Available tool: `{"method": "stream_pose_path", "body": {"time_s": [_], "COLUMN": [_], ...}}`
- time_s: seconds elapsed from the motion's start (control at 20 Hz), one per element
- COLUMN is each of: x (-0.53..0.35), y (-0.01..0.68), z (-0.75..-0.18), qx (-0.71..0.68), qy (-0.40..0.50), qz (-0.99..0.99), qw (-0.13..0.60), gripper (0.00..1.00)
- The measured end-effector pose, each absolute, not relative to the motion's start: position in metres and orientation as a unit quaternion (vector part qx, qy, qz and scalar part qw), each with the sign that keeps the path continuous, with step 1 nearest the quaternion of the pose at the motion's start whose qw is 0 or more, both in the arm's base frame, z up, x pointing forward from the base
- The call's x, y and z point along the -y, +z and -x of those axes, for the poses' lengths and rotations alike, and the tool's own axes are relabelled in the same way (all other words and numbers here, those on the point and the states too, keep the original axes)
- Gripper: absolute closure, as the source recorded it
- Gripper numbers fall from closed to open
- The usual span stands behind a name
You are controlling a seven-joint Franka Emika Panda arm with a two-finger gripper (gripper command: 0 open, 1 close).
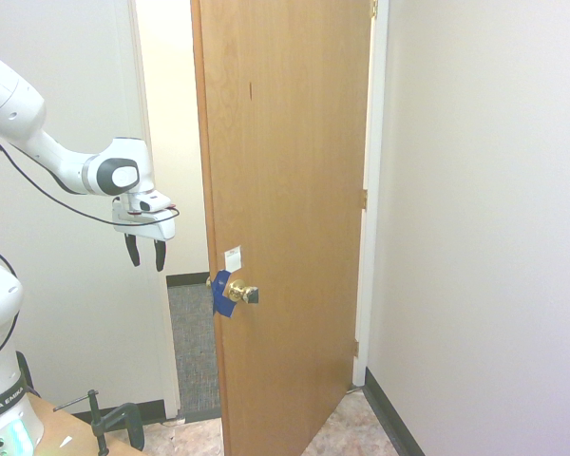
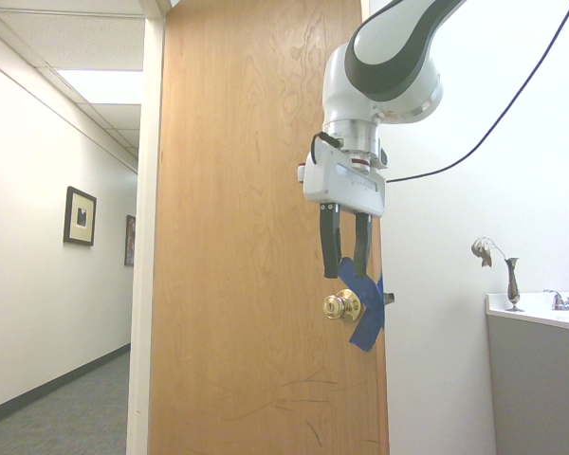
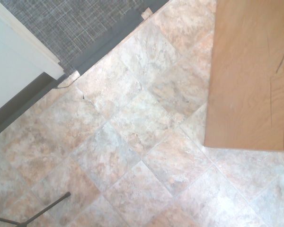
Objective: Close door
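Nearest the first exterior camera, the door (image 1: 285,190) stood ajar, swung into the tiled room, its free edge well apart from the frame. On the room-side face, close to that edge, were the knob (image 1: 237,292), the blue tape (image 1: 224,295) and, just above the tape, a white sticker (image 1: 233,258). The gripper (image 1: 146,252) hung beyond the door's free edge, on the doorway side of it; its fingers pointed down, spread apart with nothing between them. The second exterior view had it in front of the door's other face, above the other knob (image 2: 342,305). Farther off, past the door, the carpet (image 1: 194,332) began at the opening, and the white frame (image 1: 371,190) ran up along the door's hinge side.

The step in hand, as I judged it, was to get behind the door for a push. From where the gripper hung, a push on the nearer face would have opened the door wider. It called for a wide path around the free edge, clear of both knobs, then steady contact on the room-side face near that edge, where leverage was best. A curved push, following the hinges, would have kept the fingers from slipping off or getting trapped at the frame.
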State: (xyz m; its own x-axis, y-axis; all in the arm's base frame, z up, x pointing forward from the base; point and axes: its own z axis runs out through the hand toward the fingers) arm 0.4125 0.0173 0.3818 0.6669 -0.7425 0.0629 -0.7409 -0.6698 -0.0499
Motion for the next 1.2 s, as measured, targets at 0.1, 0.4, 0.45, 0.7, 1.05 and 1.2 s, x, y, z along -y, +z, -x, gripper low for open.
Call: {"method": "stream_pose_path", "body": {"time_s": [0.1, 0.4, 0.45, 0.7, 1.05, 1.2], "x": [-0.017, -0.01, -0.007, 0.019, 0.087, 0.126], "y": [0.381, 0.395, 0.4, 0.434, 0.455, 0.461], "z": [-0.412, -0.412, -0.411, -0.397, -0.381, -0.375], "qx": [-0.406, -0.414, -0.415, -0.426, -0.481, -0.505], "qy": [-0.036, -0.049, -0.054, -0.07, -0.079, -0.081], "qz": [0.913, 0.909, 0.908, 0.901, 0.872, 0.857], "qw": [0.009, 0.017, 0.021, 0.037, 0.053, 0.06], "gripper": [0.0, 0.0, 0.0, 0.0, 0.0, 0.0]}}
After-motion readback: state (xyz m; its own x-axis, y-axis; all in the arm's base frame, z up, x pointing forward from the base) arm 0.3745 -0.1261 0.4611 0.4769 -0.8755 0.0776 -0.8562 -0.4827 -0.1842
